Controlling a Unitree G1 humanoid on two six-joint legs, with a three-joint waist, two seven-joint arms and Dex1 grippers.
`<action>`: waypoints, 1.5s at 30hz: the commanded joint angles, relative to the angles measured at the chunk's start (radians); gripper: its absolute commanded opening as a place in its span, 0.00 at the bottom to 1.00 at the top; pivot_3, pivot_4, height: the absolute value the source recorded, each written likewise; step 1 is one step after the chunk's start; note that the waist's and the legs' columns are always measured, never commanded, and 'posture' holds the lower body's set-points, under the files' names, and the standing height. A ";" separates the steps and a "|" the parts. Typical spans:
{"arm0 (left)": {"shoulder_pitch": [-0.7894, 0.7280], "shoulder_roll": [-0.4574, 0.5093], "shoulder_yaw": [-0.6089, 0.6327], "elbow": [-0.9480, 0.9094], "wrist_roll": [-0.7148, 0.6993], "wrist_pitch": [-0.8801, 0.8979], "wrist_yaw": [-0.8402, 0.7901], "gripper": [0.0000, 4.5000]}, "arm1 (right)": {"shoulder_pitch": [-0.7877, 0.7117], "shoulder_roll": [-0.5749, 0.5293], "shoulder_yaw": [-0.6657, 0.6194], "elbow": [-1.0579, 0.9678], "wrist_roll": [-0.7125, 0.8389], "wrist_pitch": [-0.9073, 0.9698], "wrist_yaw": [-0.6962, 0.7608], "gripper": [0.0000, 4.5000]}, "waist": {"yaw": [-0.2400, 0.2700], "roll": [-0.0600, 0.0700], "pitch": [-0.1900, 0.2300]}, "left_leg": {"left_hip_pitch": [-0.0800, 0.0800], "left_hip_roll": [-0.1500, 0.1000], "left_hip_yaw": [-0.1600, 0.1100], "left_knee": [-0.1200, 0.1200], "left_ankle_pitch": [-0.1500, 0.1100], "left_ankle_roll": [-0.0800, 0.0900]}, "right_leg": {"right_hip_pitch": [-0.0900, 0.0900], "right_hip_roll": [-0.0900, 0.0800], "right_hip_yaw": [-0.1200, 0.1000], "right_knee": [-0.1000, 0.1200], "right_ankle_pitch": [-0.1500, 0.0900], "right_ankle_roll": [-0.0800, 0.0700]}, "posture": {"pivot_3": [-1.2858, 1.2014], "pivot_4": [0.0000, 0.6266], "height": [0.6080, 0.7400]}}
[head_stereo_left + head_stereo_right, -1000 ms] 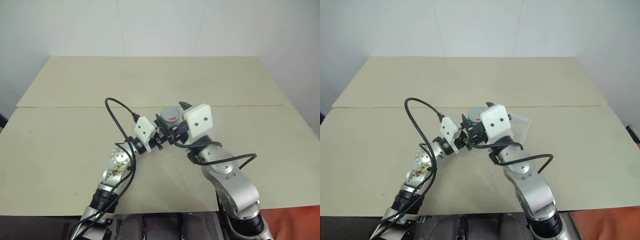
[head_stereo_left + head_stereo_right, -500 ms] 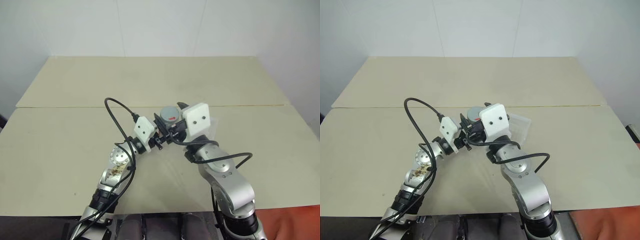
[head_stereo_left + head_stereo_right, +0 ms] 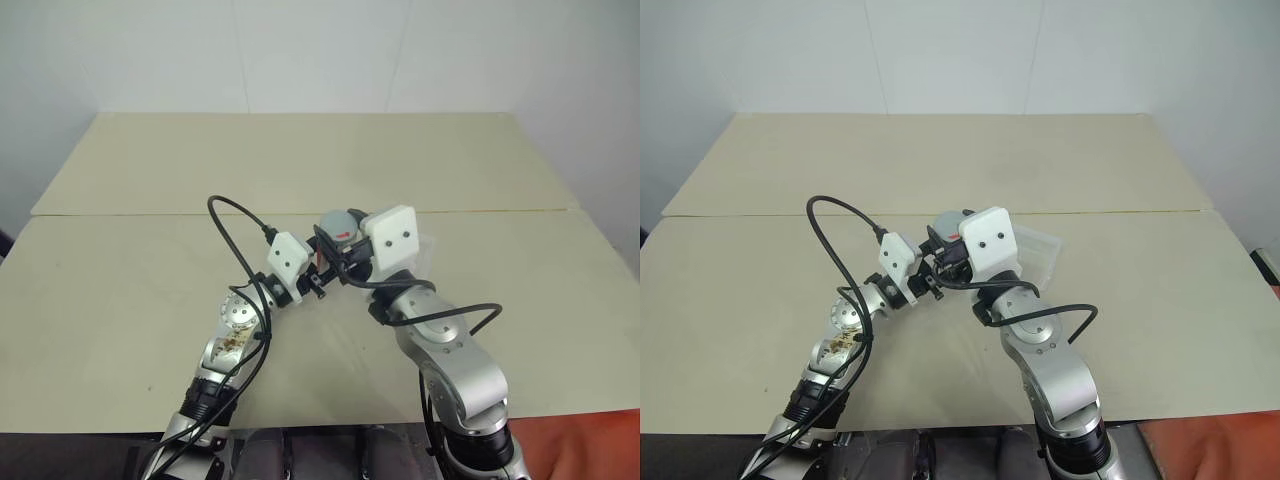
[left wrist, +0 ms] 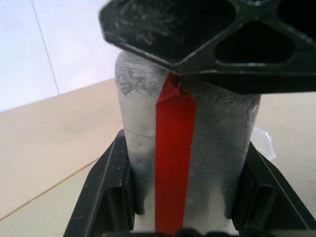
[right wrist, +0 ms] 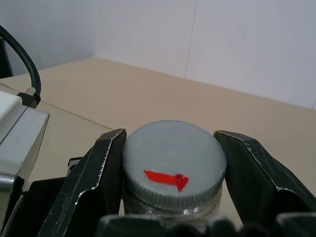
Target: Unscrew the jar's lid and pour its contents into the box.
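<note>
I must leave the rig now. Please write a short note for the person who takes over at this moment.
Left gripper: shut on the jar, held upright above the table.
Right gripper: shut on the lid, one finger on each side.
The box lies on the table just beyond the right gripper.
Done: jar lifted, lid gripped.
Left: the lid is on the jar; unscrew it, take it off, pour the contents into the box.

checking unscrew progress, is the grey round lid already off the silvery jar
No, the grey round lid with its red mark sits on the silvery jar, with the right gripper closed on its rim.
</note>
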 commanded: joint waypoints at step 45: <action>0.004 0.000 -0.023 -0.059 -0.077 0.002 -0.086 0.44 | -0.699 -0.336 -0.095 1.186 0.503 -0.556 1.517 0.90 | -0.008 0.000 0.000 | 0.001 0.002 0.001 0.001 0.001 -0.001 | 0.001 0.000 0.000 0.006 0.000 0.000 | 0.52 0.24 1.00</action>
